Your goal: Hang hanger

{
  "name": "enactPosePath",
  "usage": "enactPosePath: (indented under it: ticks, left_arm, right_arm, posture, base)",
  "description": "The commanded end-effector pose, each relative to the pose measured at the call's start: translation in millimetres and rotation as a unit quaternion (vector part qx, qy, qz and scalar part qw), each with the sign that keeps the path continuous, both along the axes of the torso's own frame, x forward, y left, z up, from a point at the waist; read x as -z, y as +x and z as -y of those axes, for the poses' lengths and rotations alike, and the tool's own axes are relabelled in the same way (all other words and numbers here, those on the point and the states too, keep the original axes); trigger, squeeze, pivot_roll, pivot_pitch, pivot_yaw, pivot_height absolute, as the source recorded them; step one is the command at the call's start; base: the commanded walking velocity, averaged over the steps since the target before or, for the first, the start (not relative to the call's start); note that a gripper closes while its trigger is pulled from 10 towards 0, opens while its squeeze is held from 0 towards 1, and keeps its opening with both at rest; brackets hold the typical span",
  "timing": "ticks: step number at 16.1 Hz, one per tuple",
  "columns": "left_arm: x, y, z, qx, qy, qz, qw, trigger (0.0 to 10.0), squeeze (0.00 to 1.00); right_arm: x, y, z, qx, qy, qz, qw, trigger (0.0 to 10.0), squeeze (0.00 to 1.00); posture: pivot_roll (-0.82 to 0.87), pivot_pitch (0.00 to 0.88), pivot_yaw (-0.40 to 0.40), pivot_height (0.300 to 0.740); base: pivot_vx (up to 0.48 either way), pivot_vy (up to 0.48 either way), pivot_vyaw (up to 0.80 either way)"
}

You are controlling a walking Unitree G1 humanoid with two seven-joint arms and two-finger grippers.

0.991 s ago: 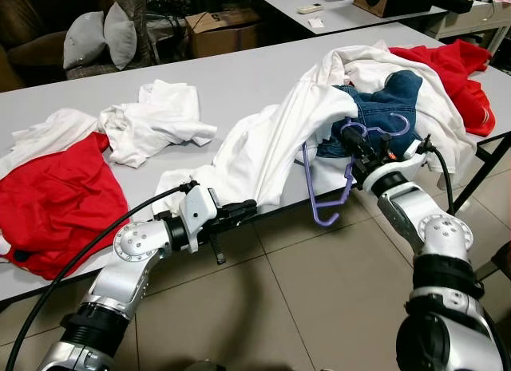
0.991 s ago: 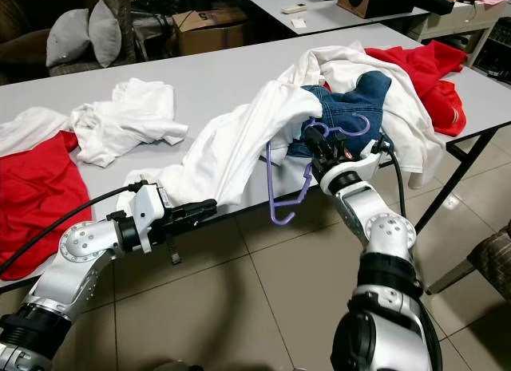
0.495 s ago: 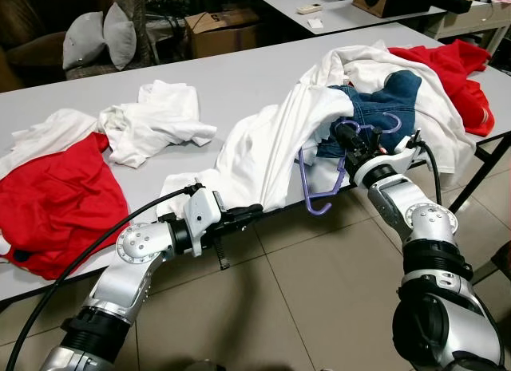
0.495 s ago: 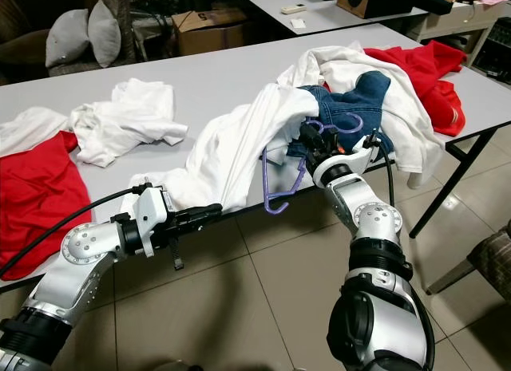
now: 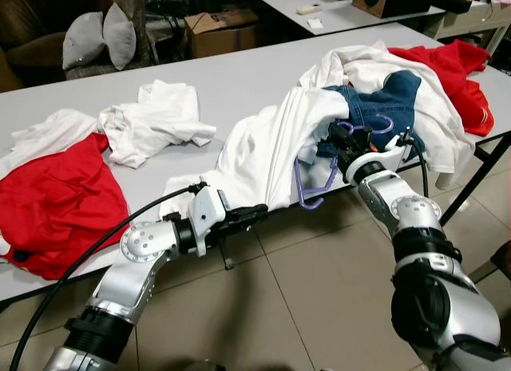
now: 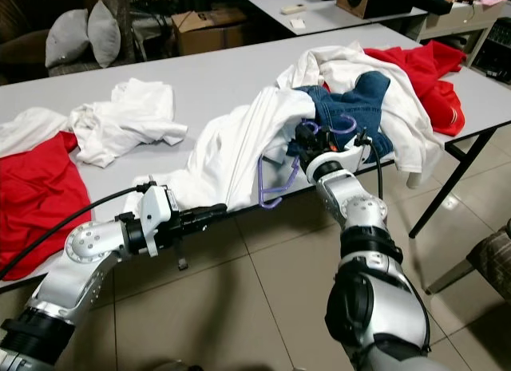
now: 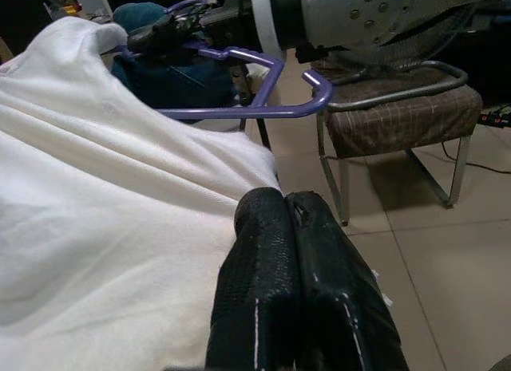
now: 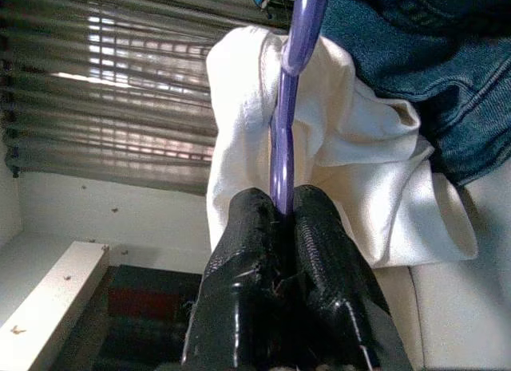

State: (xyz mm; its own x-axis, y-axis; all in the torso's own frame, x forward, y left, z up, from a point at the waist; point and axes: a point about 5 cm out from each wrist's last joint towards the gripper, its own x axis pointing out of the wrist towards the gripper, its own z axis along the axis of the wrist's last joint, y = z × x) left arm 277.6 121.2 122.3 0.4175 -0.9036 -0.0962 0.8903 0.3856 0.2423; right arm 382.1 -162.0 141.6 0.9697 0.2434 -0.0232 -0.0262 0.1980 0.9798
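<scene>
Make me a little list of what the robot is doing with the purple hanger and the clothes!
Right claw: shut on the purple hanger, beside the jeans at the table's front edge
Left claw: shut, tips against the white shirt's hem
Purple hanger: dangling off the table edge, partly tucked under the white shirt
White shirt: draped across the grey table
Jeans: bunched in the clothes pile
Red clothes: lying on both ends of the table
Hung up yet: no
</scene>
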Motion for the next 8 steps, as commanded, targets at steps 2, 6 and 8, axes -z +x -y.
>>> enactPosePath:
  ticks: [2, 6, 8]
  left_arm:
    - [-6.9, -2.7, 14.3, 0.028, -0.028, -0.010, 0.999, 0.0, 0.00]
    - [-16.0, -6.1, 21.9, 0.049, -0.047, -0.021, 0.997, 0.0, 0.00]
    - [-26.4, -10.7, 34.4, 0.078, -0.060, -0.026, 0.995, 0.0, 0.00]
  right_arm:
    - [-15.5, 8.1, 9.5, 0.040, -0.008, 0.032, 0.999, 10.0, 0.00]
    - [-19.3, 12.9, 6.6, 0.056, 0.014, 0.033, 0.998, 10.0, 0.00]
    - [-20.7, 15.5, -0.5, 0.060, 0.022, 0.033, 0.997, 10.0, 0.00]
  posture:
    - [-0.07, 0.000, 0.025, 0.740]
    - [-0.05, 0.000, 0.022, 0.740]
    - [-0.04, 0.000, 0.018, 0.740]
  base:
    - [0.000, 0.000, 0.00]
    - [0.000, 0.000, 0.00]
    - [0.000, 0.000, 0.00]
